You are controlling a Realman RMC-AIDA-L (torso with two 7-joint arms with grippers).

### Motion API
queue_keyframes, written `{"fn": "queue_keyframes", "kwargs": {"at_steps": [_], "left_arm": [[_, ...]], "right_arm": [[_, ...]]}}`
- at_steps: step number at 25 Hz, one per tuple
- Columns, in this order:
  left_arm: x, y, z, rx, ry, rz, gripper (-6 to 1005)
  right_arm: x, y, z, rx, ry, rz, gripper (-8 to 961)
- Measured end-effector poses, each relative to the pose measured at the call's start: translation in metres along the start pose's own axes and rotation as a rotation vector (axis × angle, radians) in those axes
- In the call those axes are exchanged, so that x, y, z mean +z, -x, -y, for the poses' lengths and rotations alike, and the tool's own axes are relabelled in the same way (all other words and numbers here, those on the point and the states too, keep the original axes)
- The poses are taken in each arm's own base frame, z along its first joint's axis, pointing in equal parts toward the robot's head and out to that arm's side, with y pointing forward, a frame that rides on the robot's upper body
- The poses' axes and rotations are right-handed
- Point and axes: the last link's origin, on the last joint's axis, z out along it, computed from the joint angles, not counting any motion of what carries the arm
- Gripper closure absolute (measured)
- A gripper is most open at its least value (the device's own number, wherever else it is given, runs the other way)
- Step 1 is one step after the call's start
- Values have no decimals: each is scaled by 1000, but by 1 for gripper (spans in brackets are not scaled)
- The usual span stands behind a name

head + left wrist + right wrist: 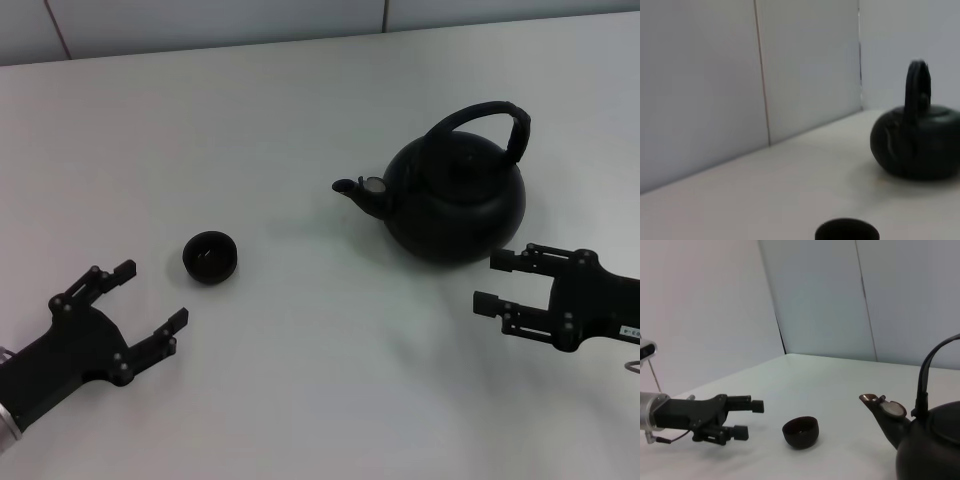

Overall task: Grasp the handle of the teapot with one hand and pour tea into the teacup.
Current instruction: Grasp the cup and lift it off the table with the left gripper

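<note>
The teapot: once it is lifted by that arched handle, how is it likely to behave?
The teapot is by far the biggest thing here, so probably heavy for the open right gripper beside it. Its handle arches high over a round body, so it may swing or tilt spout-down. The wide base suggests it will not tip easily while on the table.

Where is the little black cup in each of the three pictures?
Head view: the teacup sits left of centre on the table, just ahead of the open left gripper.
Left wrist view: only the teacup's rim peeks in at the bottom edge.
Right wrist view: the teacup is low in the middle, between the left gripper and the spout.
Shared landmark: the teapot, whose spout points toward the cup.
</note>
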Motion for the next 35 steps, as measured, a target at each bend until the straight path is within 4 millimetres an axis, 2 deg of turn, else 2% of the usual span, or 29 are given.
{"fn": "queue_keyframes", "kwargs": {"at_steps": [10,11,13,21,28,35], "left_arm": [[3,3,-1,5,13,23,160],[14,2,1,-3,15,40,160],[23,2,2,-9,14,50,160],[43,-2,5,-5,26,73,161],[58,-6,6,1,37,93,161],[65,-9,9,4,35,92,161]], "right_arm": [[0,0,0,-2,1,-1,306],[0,0,0,-2,1,-1,306],[1,0,0,-2,3,-1,305],[1,1,0,-2,3,5,305],[2,2,-1,1,8,11,305],[2,1,-1,1,9,11,306]]}}
